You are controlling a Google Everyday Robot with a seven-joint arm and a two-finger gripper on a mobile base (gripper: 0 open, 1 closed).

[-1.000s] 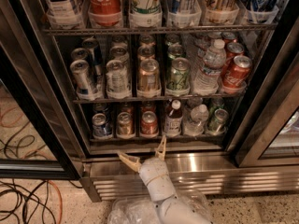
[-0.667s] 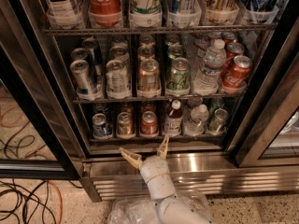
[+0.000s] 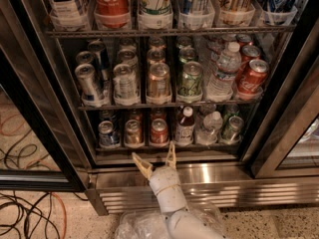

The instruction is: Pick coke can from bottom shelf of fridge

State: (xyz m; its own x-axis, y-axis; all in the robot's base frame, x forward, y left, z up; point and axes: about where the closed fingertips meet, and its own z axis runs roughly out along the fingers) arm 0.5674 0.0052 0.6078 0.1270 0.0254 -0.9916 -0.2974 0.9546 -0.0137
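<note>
The fridge [image 3: 199, 180] stands open in front of me, with wire racks and a shiny steel vented base. On the bottom shelf [image 3: 164, 147] a small red coke can [image 3: 159, 132] with a silver top stands in the middle of the front row. My gripper [image 3: 156, 160] is open and empty. Its tan fingers [image 3: 141, 165] spread in a V just below the shelf's front edge. The right fingertip lies just under and right of the coke can. The white arm comes up from the bottom of the view.
Beside the coke can stand a brown can [image 3: 133, 133] and a blue can [image 3: 107, 134] on its left, and a small white-capped bottle [image 3: 185, 126], a water bottle [image 3: 209, 128] and a green can [image 3: 232, 128] on its right. Red cans [image 3: 251, 78] stand on the rack above. Cables [image 3: 25, 218] lie on the floor at left.
</note>
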